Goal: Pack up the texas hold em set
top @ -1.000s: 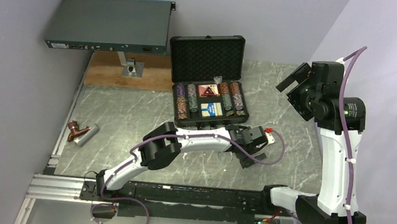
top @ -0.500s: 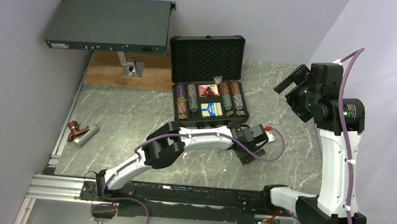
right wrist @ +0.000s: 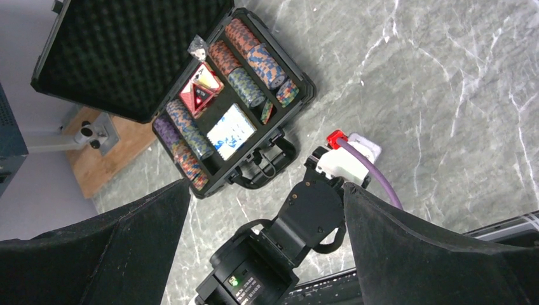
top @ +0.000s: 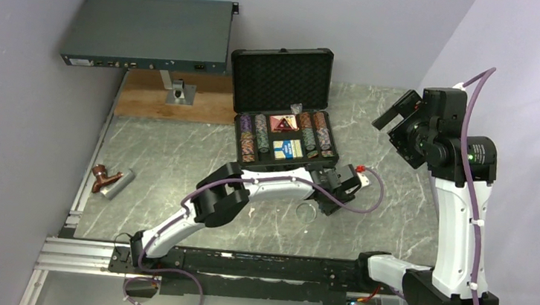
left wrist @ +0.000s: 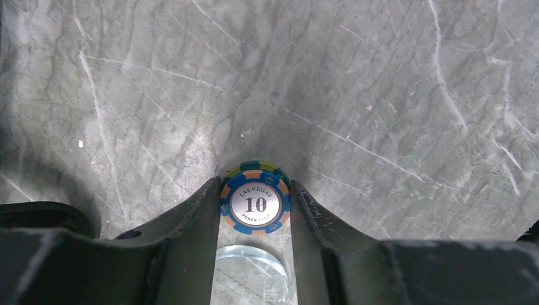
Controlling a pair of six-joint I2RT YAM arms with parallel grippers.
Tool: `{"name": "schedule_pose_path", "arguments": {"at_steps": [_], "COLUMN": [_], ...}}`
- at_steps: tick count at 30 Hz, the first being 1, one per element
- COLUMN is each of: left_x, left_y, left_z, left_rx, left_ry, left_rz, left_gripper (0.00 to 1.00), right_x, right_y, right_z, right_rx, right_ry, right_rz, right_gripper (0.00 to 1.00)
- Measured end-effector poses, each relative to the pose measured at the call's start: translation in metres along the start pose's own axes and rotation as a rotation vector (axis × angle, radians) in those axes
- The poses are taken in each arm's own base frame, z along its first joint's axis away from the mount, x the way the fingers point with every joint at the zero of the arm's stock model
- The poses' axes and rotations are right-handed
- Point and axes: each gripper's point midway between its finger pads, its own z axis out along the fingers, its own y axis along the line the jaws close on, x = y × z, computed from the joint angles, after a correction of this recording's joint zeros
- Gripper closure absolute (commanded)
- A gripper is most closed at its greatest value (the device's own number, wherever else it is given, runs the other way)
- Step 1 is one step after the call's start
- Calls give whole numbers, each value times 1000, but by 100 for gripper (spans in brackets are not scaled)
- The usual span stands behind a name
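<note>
A small stack of poker chips, a blue and orange one marked 10 on top of a green one, lies flat, clamped between the fingers of the left gripper (left wrist: 255, 186) over the grey marble table (left wrist: 381, 95), near the front of the open black hard briefcase (top: 280, 82). Striped chip rows (top: 253, 137), a blue card deck (top: 287, 148) and a red triangle (top: 281, 122) already sit in its tray. The right gripper (top: 396, 111) hangs raised, jaws apart, empty. Judged remaining: stow these chips, deal with the clear round disc (left wrist: 249, 273) beside them, close the lid.
</note>
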Motion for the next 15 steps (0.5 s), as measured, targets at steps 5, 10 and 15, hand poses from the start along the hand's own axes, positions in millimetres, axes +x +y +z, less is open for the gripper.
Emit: {"name": "schedule_pose_path", "arguments": {"at_steps": [5, 10, 15], "left_x": [0, 0, 10], "left_y": [0, 0, -4], "left_z": [0, -2, -12], "left_rx": [2, 7, 44], "left_ry": [-4, -13, 12], "left_rz": [1, 1, -5], "left_gripper": [100, 100, 100], "right_x": [4, 4, 1], "right_y": [-3, -3, 0], "right_z": [2, 2, 4], "right_rx": [7, 8, 10], "right_ry": [9, 10, 10], "right_rz": [-2, -2, -2], "right_gripper": [7, 7, 7]}}
